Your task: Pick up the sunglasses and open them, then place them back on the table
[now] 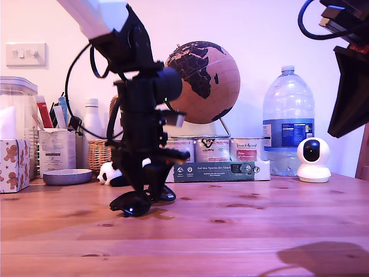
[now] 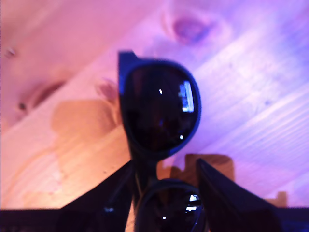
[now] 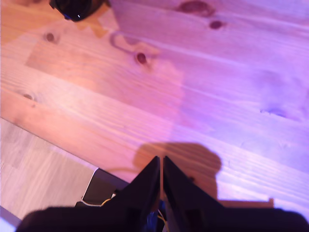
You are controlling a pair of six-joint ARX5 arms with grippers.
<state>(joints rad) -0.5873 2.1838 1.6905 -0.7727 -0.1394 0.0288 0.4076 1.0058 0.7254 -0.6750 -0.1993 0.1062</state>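
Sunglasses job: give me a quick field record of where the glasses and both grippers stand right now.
sunglasses: dark frame, not yet gripped, low at the table; contact with the wood unclear
first gripper: down at the table, fingers either side of the frame at the bridge
second gripper: raised clear, jaws together, holding nothing
table: reddish-brown planks with knots
temples: folded or open, cannot tell
behind the arm, exterior view: globe, water bottle, white camera
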